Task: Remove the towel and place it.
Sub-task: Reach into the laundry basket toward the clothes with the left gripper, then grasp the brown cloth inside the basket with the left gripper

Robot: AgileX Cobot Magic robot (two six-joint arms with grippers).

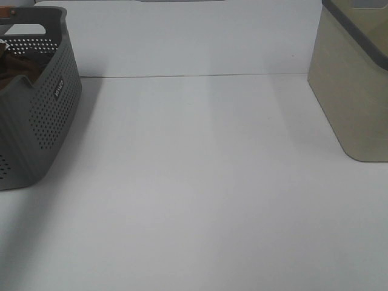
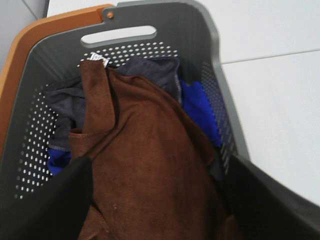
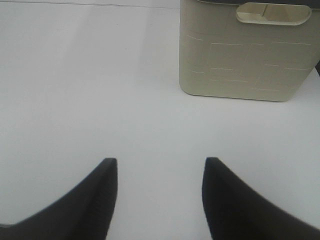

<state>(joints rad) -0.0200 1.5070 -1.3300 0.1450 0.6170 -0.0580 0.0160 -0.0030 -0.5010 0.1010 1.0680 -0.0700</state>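
**Left gripper [image 2: 160, 212] spread wide over the brown towel [image 2: 145, 165] in the basket [image 2: 200, 45]**

The left gripper's two dark fingers [image 2: 50, 202] stand far apart, with the towel lying between them. I cannot tell whether they touch it. The towel is draped over the top of the heap in the grey perforated basket, its white tag [image 2: 95, 58] near the handle slot. Blue cloth [image 2: 200, 110] and dark grey cloth [image 2: 65, 102] lie beneath it. The right gripper [image 3: 160, 200] is also spread, holding nothing, over the bare white table [image 3: 75, 90]. A beige bin [image 3: 240, 55] stands beyond it, well apart from the basket.
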